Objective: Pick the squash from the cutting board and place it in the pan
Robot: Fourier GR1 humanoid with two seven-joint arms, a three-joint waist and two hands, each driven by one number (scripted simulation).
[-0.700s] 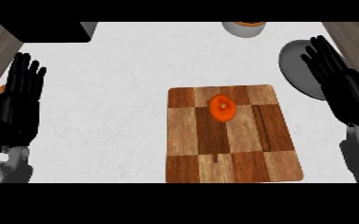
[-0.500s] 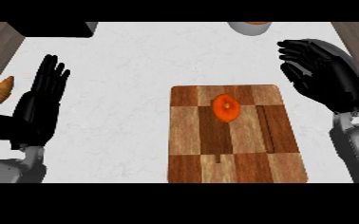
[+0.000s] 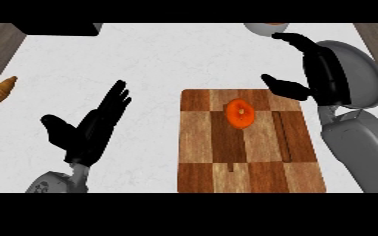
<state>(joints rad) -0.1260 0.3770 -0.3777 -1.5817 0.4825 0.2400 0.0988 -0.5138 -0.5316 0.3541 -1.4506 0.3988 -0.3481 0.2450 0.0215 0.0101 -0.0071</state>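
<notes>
The small round orange squash (image 3: 240, 113) lies where it lay a moment ago, on the far half of the checkered brown wooden cutting board (image 3: 251, 165), untouched; what has changed is the hands. The right hand (image 3: 322, 75), which stood upright by the counter's right edge, has swung inward and turned, so its thumb now sticks out over the board's far right corner while its fingers arch towards the grey bowl (image 3: 264, 28) at the counter's back. Those fingers are unclenched and only lightly bent, with nothing between them and the thumb. The squash sits just short of the thumb's tip, nearer the robot and to its left, clearly apart from it. Behind the knuckles, on the side away from the squash, shows the grey round metal pan (image 3: 359, 70), so the drop-off point is very close to where the grasp must happen. The left hand (image 3: 90, 129) has also come in from the left edge onto the white counter (image 3: 162, 60); its fingers are straight and spread, grasping nothing, their tips well left of the board. I judge this to be the approach: the right hand must still move left to get over the squash, the pick has not begun and the whole carry remains.
</notes>
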